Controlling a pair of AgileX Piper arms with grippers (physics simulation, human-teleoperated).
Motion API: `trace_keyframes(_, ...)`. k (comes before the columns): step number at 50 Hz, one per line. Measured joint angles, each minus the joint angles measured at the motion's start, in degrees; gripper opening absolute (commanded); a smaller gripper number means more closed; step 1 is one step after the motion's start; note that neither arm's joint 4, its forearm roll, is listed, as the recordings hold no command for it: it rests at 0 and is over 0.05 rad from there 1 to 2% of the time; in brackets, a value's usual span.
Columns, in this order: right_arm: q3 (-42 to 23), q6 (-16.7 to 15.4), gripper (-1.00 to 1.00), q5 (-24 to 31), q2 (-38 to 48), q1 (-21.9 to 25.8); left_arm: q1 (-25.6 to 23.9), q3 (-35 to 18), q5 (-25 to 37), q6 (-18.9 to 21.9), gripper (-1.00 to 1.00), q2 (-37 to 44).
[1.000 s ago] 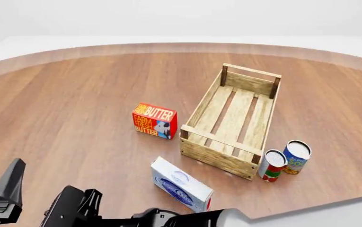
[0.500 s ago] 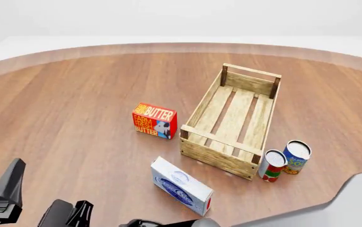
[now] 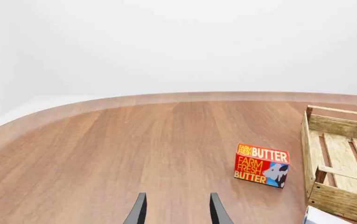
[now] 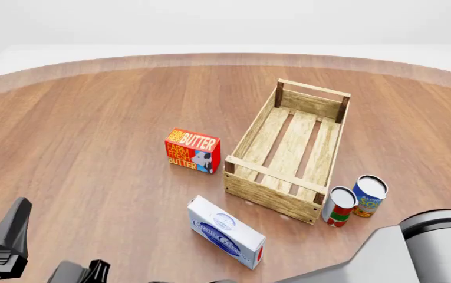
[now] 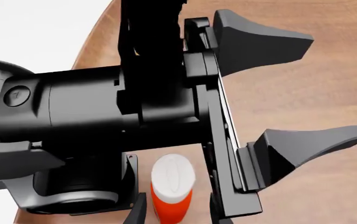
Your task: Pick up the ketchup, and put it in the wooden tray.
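The ketchup (image 5: 172, 186), an orange-red bottle with a white cap, shows only in the right wrist view, seen from above. It stands between the fingers of my right gripper (image 5: 178, 212), which is open around it with small gaps on both sides. In the front view the right gripper (image 4: 84, 272) is at the bottom edge and the ketchup is hidden there. My left gripper (image 4: 1, 247) is open and empty at the front left, close beside the ketchup (image 5: 290, 93). The wooden tray (image 4: 269, 194) lies right of centre, empty, and also shows in the left wrist view (image 3: 343, 203).
An orange butter box (image 4: 193, 150) stands left of the tray. A white and blue box (image 4: 225, 231) lies in front of the tray. Two cans (image 4: 354, 199) stand at the tray's front right corner. My right arm (image 4: 422, 247) crosses the bottom of the front view.
My right gripper has sunk toward the bottom left edge of the front view, and its grey arm has risen at the bottom right. The left gripper has not moved.
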Motion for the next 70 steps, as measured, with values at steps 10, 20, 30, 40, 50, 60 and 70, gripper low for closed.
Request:
trace_keyframes(10, -0.55, 0.26, 1.00, -0.43, 1.79, 0.32, 0.00, 0.00, 0.00, 0.00, 1.00, 0.00)
trace_keyframes(20, -0.91, 0.46, 1.00, -0.77, 2.97, 0.49, 0.00, 0.00, 0.00, 0.00, 1.00, 0.00)
trace_keyframes(30, -1.26, 0.49, -1.00, -1.13, 3.58, 0.72, 0.00, 0.00, 0.00, 0.00, 1.00, 0.00)
trace_keyframes(40, -0.44, 0.07, -1.00, -1.67, 3.21, 0.48, 0.00, 0.00, 0.00, 0.00, 1.00, 0.00)
trace_keyframes(50, 2.64, -0.81, -1.00, -2.70, 0.74, -0.54, 0.00, 0.00, 0.00, 0.00, 1.00, 0.00)
trace_keyframes(60, 5.32, -1.18, -1.00, -3.65, -1.21, -1.63, 0.00, 0.00, 0.00, 0.00, 1.00, 0.00)
trace_keyframes(70, 8.18, -1.38, -1.00, -4.60, -2.94, -3.49, 0.00, 0.00, 0.00, 0.00, 1.00, 0.00)
